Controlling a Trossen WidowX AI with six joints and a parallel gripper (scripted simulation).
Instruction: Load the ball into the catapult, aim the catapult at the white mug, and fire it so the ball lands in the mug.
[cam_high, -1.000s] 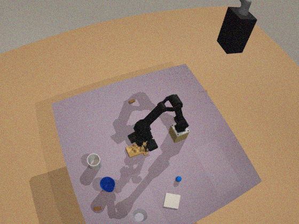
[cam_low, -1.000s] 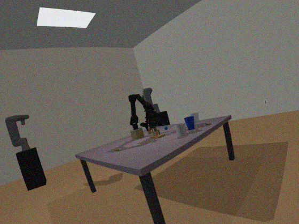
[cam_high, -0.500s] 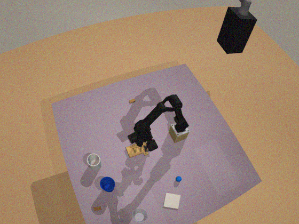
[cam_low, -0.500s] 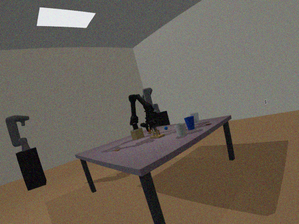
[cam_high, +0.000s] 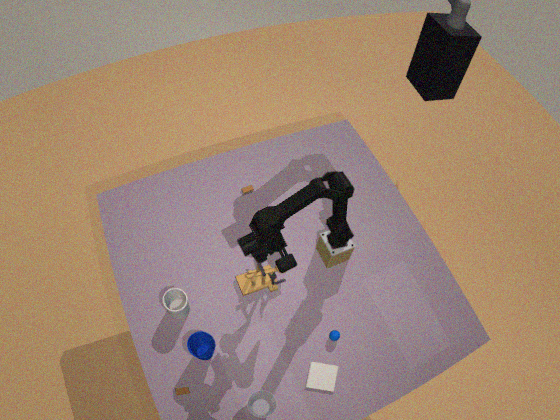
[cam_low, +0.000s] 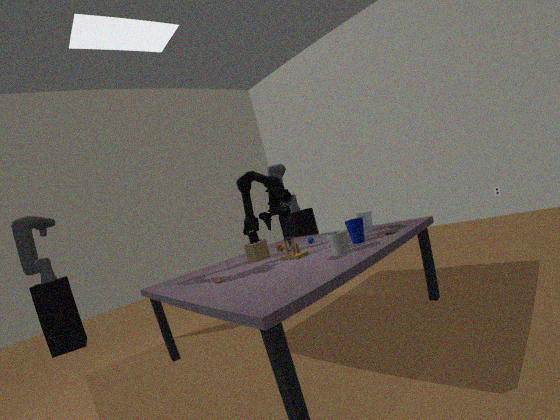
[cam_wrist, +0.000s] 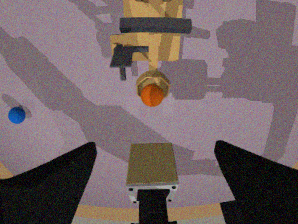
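The wooden catapult (cam_high: 248, 284) (cam_low: 294, 256) (cam_wrist: 170, 45) stands on the table, with its round cup (cam_wrist: 152, 76) toward my gripper. The orange ball (cam_wrist: 152, 95) (cam_low: 279, 247) overlaps the cup's near rim in the wrist view. Whether it rests inside or is above it, I cannot tell. The top view does not show the ball, with the arm over that area. My gripper (cam_wrist: 156, 148) is wide open and empty, above the table, with the ball beyond its fingertips. The white mug (cam_high: 175, 300) (cam_low: 339, 243) stands upright beyond the catapult's other end.
A blue cup (cam_high: 201, 345) (cam_low: 355, 230) and another pale cup (cam_high: 261, 404) (cam_low: 365, 220) stand farther along. A blue ball (cam_high: 334, 335) (cam_low: 310, 240) (cam_wrist: 16, 115) lies near a white square (cam_high: 322, 376). The arm's base sits on a tan block (cam_high: 334, 255) (cam_low: 257, 251) (cam_wrist: 152, 164).
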